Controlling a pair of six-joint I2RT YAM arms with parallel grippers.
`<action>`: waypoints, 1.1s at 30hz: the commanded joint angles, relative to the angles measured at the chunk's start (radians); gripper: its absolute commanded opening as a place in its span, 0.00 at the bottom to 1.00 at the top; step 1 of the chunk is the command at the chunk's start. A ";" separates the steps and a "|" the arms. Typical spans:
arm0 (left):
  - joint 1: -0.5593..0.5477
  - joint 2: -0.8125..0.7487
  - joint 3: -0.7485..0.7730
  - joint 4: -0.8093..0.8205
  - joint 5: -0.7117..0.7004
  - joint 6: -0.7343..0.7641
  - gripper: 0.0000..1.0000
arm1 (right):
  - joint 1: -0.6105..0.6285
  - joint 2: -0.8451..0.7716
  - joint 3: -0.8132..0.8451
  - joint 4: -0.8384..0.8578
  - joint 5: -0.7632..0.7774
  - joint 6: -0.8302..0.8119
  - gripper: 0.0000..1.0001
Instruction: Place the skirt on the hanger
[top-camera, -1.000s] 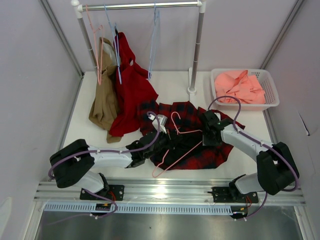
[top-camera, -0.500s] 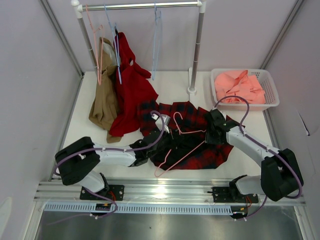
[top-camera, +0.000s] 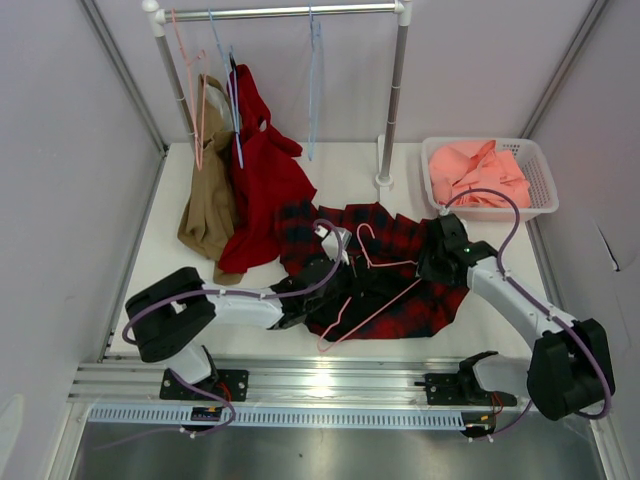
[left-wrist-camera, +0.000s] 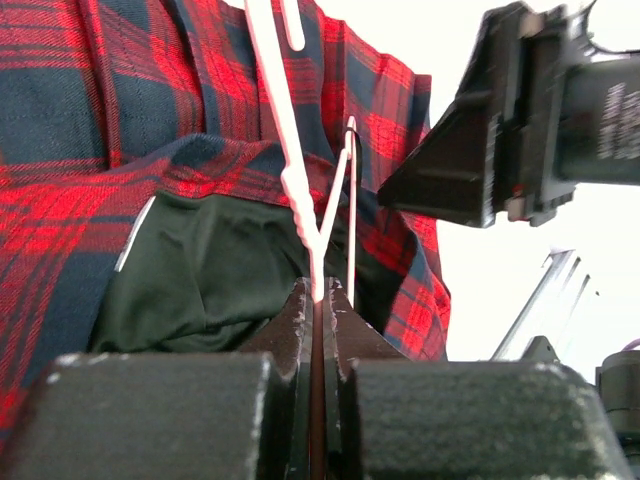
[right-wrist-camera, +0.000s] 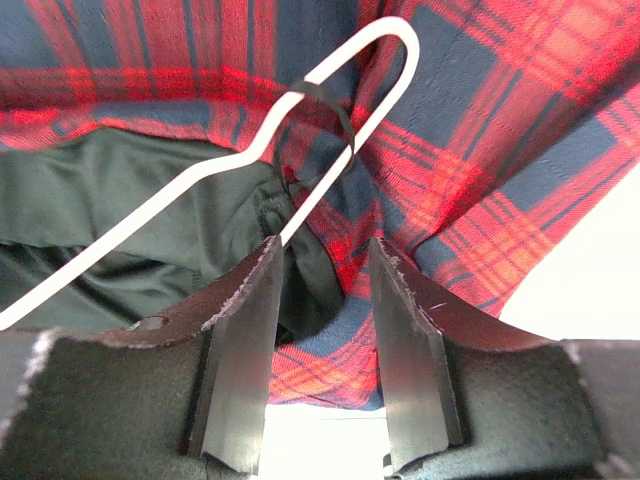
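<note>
While your left gripper (left-wrist-camera: 318, 298) pinches hanger (left-wrist-camera: 293, 185) wire tight, your right gripper (right-wrist-camera: 322, 265) sits parted, gripping nothing, over skirt (right-wrist-camera: 480, 150) on table (top-camera: 350, 165).

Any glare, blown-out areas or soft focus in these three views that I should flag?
Top external: evenly lit, only a glare patch on the metal rail. Left wrist: table blown white, the hanger washed to white, own fingers soft. Right wrist: table corner clipped white, skirt plaid sharp.
</note>
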 joint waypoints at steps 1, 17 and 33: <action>-0.008 0.029 0.062 0.022 0.027 0.041 0.00 | -0.022 -0.056 0.040 0.023 -0.029 -0.014 0.46; -0.004 0.135 0.172 -0.024 0.130 0.144 0.00 | -0.032 -0.099 0.099 0.267 -0.340 -0.152 0.51; 0.019 0.175 0.246 -0.093 0.188 0.187 0.00 | 0.040 -0.164 0.034 0.333 -0.388 -0.200 0.49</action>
